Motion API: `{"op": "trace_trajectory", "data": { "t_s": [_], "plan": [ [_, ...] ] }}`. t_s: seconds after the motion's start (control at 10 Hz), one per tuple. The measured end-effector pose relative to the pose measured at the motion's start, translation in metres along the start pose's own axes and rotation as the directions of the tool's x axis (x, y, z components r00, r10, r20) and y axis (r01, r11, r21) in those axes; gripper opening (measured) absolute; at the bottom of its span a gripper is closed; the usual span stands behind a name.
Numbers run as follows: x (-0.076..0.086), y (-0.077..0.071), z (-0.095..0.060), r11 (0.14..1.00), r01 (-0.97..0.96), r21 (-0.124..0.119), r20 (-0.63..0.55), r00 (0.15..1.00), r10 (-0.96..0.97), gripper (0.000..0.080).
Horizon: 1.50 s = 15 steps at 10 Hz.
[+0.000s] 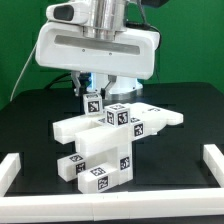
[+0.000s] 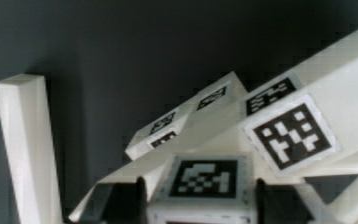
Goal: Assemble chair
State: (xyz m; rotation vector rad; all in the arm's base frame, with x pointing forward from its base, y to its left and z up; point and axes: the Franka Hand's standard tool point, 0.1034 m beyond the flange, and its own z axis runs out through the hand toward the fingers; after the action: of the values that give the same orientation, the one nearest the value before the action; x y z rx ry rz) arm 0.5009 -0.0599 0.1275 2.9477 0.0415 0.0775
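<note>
Our gripper (image 1: 94, 97) looks clamped narrow on a small tagged block (image 2: 202, 178) right above the half-built chair (image 1: 105, 145) in the middle of the table (image 1: 28, 118), so we worry a crooked push jams it or shoves the loose stack sideways.

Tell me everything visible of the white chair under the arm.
The chair is a half-built cluster of chunky white blocks and slabs, plastic by its look, many carrying black-and-white square tags. Long slabs lie crosswise on a lower block, which rests on the black table. One small tagged piece stands on top, slightly tilted, and the gripper appears to have its jaws closed on it.
</note>
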Motion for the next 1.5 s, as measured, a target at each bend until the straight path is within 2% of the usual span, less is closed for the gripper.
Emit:
{"op": "trace_trajectory", "data": {
  "t_s": [0.1, 0.2, 0.5, 0.8, 0.9, 1.1, 1.2, 1.3, 1.4, 1.5],
  "plan": [
    [0.0, 0.0, 0.0, 1.0, 0.0, 0.0, 0.0, 1.0, 0.0, 0.05],
    [0.0, 0.0, 0.0, 1.0, 0.0, 0.0, 0.0, 1.0, 0.0, 0.0601],
    [0.0, 0.0, 0.0, 1.0, 0.0, 0.0, 0.0, 1.0, 0.0, 0.0647],
    [0.0, 0.0, 0.0, 1.0, 0.0, 0.001, 0.002, 1.0, 0.0, 0.0649],
    [-0.002, 0.0, -0.009, 0.998, -0.008, 0.055, 0.052, 0.999, 0.005, 0.0649],
    [0.007, 0.003, -0.033, 0.982, -0.075, 0.176, 0.08, 0.995, 0.061, 0.0649],
    [0.008, 0.003, -0.034, 0.974, -0.103, 0.204, 0.078, 0.993, 0.089, 0.0649],
    [0.012, 0.005, -0.034, 0.974, -0.094, 0.206, 0.044, 0.995, 0.086, 0.0649],
    [0.013, 0.011, -0.027, 0.981, -0.074, 0.181, -0.014, 0.997, 0.078, 0.0649],
    [0.009, 0.015, -0.019, 0.984, -0.072, 0.161, -0.024, 0.997, 0.077, 0.0649]
  ]
}}
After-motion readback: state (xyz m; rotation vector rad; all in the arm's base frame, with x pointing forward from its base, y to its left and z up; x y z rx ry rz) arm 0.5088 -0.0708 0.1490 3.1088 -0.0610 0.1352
